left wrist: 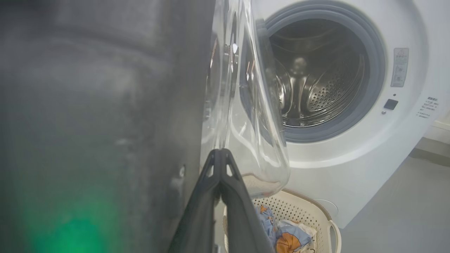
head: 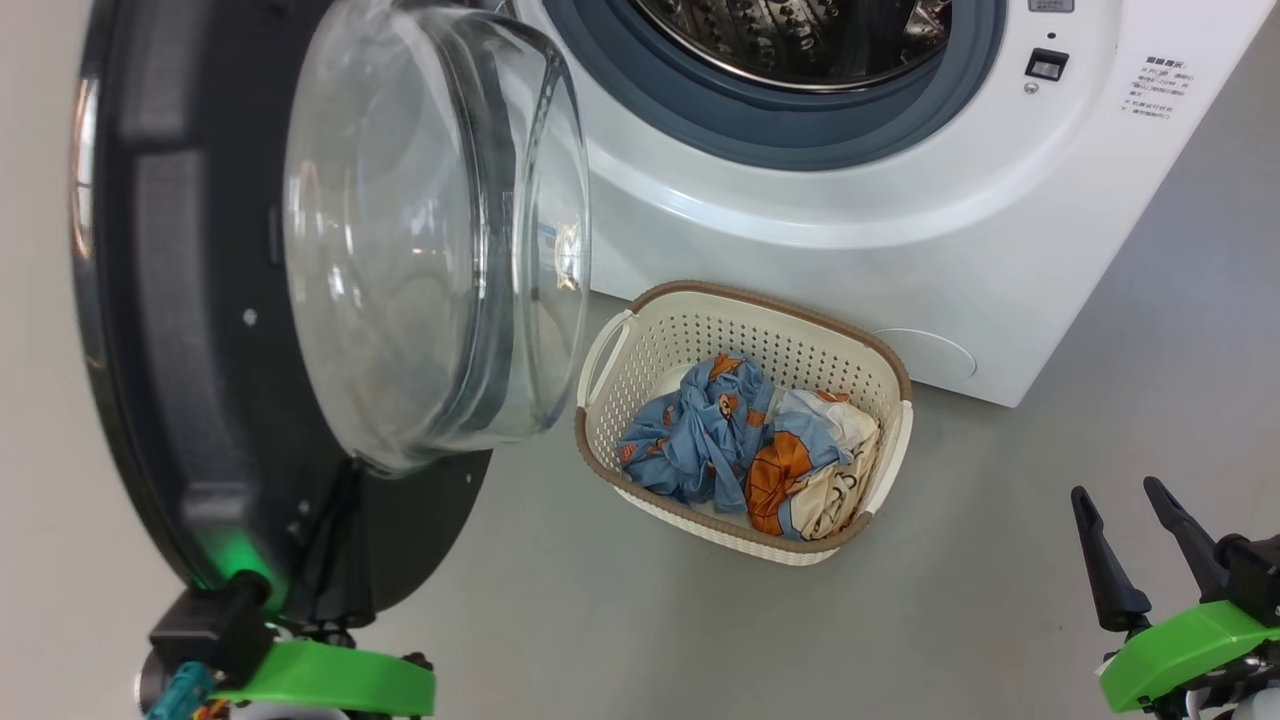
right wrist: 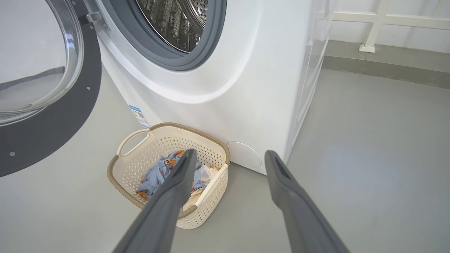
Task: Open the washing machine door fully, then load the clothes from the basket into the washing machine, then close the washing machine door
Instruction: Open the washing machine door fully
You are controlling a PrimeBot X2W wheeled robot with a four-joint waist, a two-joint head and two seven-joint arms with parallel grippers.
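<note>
Smooth pale grey floor [head: 1000, 600], matt, running to a darker grey skirting band [right wrist: 386, 59] and a white railing [right wrist: 372, 21] at the far wall. Big white boxy front-loading washing machine [head: 900, 230]: stands on the floor, a grey rubber gasket [head: 760, 125] ringing a perforated steel drum [head: 800, 40], and a small blue label [right wrist: 139, 114] low on its front. Large round washing machine door [head: 170, 350], black rim, clear domed glass bowl [head: 400, 250]: stands wide open at the machine's left, inner face and bowl turned rightward. Left pincer [left wrist: 220, 153]: clenched, two dark fingers pressed together with nothing between them, tips close against the door's inner face just beside the bowl; contact cannot be told. Right pincer [right wrist: 230, 156]: released, fingers spread wide, holding nothing, hanging over bare floor to the right of the basket and apart from it. Small cream-white perforated plastic basket [head: 760, 295], brown woven-look rim, two side handles: upright on the floor just before the machine's lower front, long axis handle to handle, roughly along that front. Clothes [head: 740, 440]: a light blue garment with orange prints [head: 690, 430] at the left and a cream, blue and orange garment [head: 840, 480] at the right, both crumpled inside the basket and touching.
</note>
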